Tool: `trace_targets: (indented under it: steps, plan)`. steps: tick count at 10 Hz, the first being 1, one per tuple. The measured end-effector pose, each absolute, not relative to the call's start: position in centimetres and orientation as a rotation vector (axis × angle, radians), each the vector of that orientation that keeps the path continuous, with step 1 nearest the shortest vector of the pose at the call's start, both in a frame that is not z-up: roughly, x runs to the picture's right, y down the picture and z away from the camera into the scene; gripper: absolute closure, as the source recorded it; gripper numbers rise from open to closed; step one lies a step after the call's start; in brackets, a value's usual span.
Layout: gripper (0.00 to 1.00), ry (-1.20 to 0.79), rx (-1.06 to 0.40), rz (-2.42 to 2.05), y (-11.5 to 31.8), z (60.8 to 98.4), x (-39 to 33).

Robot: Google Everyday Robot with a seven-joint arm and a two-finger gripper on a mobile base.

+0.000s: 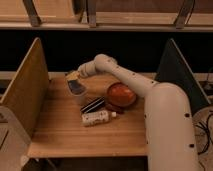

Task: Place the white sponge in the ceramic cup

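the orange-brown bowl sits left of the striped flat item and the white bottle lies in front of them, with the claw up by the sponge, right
Not quite. The camera view shows the wide orange-brown bowl to the right of the black-and-white striped flat item, not left. The rest holds: the white labelled bottle lies in front of them, and the claw is up by the pale blue-grey rectangular sponge.

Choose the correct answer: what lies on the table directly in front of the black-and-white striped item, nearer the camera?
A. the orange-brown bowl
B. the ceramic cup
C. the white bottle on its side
C: the white bottle lies on its side just nearer the camera than the striped item; the bowl is to the right, and the gripper is by the sponge at back left.
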State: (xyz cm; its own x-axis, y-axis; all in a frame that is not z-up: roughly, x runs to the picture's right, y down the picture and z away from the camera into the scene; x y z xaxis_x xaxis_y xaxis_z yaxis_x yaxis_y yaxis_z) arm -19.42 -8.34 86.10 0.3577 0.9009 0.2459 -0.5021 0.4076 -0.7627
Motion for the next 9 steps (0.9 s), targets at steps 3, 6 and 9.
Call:
trace_targets:
  steps: [3, 6, 9]
  plan:
    - [0.20, -0.729, -0.644, 0.990, -8.33, 86.10, -19.43]
    - [0.20, -0.729, -0.644, 0.990, -8.33, 86.10, -19.43]
    - [0.20, -0.729, -0.645, 0.991, -8.27, 86.15, -19.43]
